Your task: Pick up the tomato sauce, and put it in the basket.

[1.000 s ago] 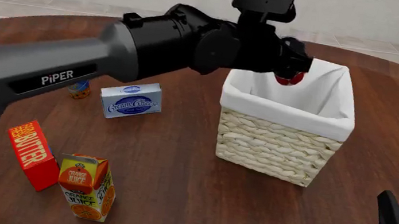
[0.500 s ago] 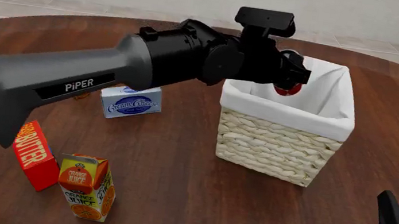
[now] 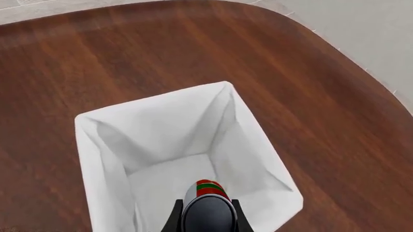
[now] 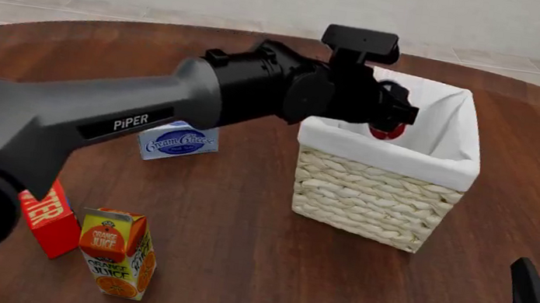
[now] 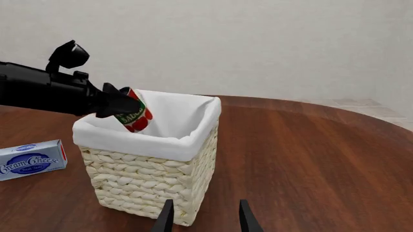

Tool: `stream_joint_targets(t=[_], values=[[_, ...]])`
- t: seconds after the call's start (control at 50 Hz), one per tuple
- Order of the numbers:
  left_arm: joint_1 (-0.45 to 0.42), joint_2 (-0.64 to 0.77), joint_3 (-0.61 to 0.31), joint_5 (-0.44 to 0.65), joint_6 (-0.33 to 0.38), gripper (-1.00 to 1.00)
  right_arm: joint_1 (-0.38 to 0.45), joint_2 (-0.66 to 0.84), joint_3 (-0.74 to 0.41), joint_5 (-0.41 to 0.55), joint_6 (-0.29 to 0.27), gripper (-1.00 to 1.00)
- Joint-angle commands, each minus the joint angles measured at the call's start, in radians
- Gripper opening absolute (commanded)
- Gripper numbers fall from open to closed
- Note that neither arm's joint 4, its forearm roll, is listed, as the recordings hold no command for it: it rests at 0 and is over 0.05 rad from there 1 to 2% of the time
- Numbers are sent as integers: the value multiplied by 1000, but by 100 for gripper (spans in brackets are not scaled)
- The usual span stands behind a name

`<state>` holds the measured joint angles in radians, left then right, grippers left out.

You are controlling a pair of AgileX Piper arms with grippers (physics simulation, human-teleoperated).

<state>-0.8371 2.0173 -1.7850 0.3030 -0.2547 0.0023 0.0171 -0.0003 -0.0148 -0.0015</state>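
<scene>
Over the open mouth of the basket, the small cylindrical tomato sauce can with its red and green label (image 5: 133,116) hangs tilted, clamped between the fingers of the left gripper (image 5: 124,107). Seen from the right wrist, its lower end dips just below the level of the rim, on the side nearest the arm. The left wrist view looks straight down past the can (image 3: 208,188) to the white floor of the lining, so the can sits inside the opening's outline rather than over the edge.

Compared with a second ago, the left arm has reached further across the table, and its gripper (image 4: 391,120) has moved lower and deeper over the basket; the can, then level with the rim, is now partly sunk behind the white cloth. That suggests the carry is all but finished, and only the release remains. A drop from here should land inside, though the tilt may leave the can on its side.

The large square woven straw-coloured wicker basket with white cloth lining (image 4: 379,201) has not shifted. Well apart, on the left of the brown wooden table (image 4: 236,249), stand the blue cream cheese box (image 4: 180,141) and the orange juice carton (image 4: 116,253), both unmoved.

The right gripper (image 5: 205,212) idles near the table's front edge, fingers spread and empty.
</scene>
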Motion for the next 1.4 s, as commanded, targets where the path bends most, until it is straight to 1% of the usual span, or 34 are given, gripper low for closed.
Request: stream_joint_targets(t=[0.02, 0.16, 0.76, 0.78, 1.16, 1.3, 1.4], values=[[2, 13, -5, 0, 17, -100, 0, 0, 0, 0, 0, 100], [5, 22, -17, 5, 15, -100, 0, 0, 0, 1, 0, 100], [2, 31, -18, -2, 10, -100, 0, 0, 0, 1, 0, 100], [2, 32, -18, 0, 6, 100, 0, -1, 0, 1, 0, 100], [4, 16, -12, -1, 17, 100, 0, -1, 0, 1, 0, 100], [-1, -8, 19, -20, 6, 100, 0, -1, 0, 1, 0, 100], [-6, -29, 46, -27, 14, 100, 0, -1, 0, 1, 0, 100]])
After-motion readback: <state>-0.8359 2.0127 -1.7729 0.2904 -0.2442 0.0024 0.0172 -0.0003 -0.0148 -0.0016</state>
